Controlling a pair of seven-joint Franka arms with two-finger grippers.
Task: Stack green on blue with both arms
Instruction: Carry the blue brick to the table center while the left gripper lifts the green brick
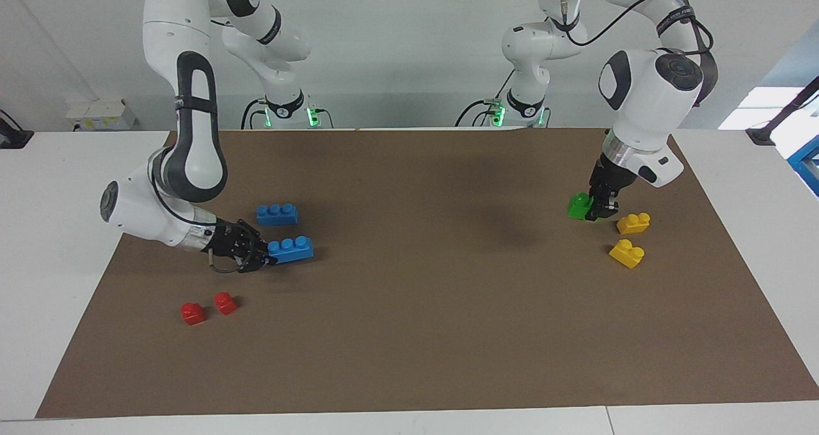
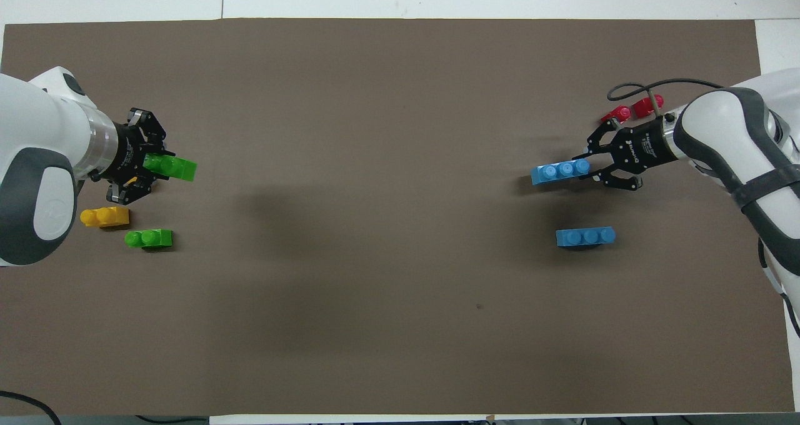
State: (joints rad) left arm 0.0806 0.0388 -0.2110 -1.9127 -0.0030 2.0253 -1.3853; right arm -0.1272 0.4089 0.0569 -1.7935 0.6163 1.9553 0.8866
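My left gripper (image 1: 601, 210) is shut on a green brick (image 1: 581, 206) and holds it well above the mat at the left arm's end, beside the yellow bricks. In the overhead view the gripper (image 2: 145, 164) grips one end and the green brick (image 2: 172, 167) sticks out toward the table's middle. A second green brick (image 2: 149, 239) lies on the mat and shows only in the overhead view. My right gripper (image 1: 269, 257) (image 2: 587, 166) is shut on one end of a blue brick (image 1: 292, 249) (image 2: 558, 172), low over the mat. The other blue brick (image 1: 276, 214) (image 2: 585, 237) lies nearer to the robots.
Two yellow bricks (image 1: 633, 222) (image 1: 627, 253) lie by the left gripper; one shows in the overhead view (image 2: 105, 216). Two small red bricks (image 1: 192, 313) (image 1: 225, 302) lie farther from the robots than the right gripper. A brown mat (image 1: 409, 332) covers the table.
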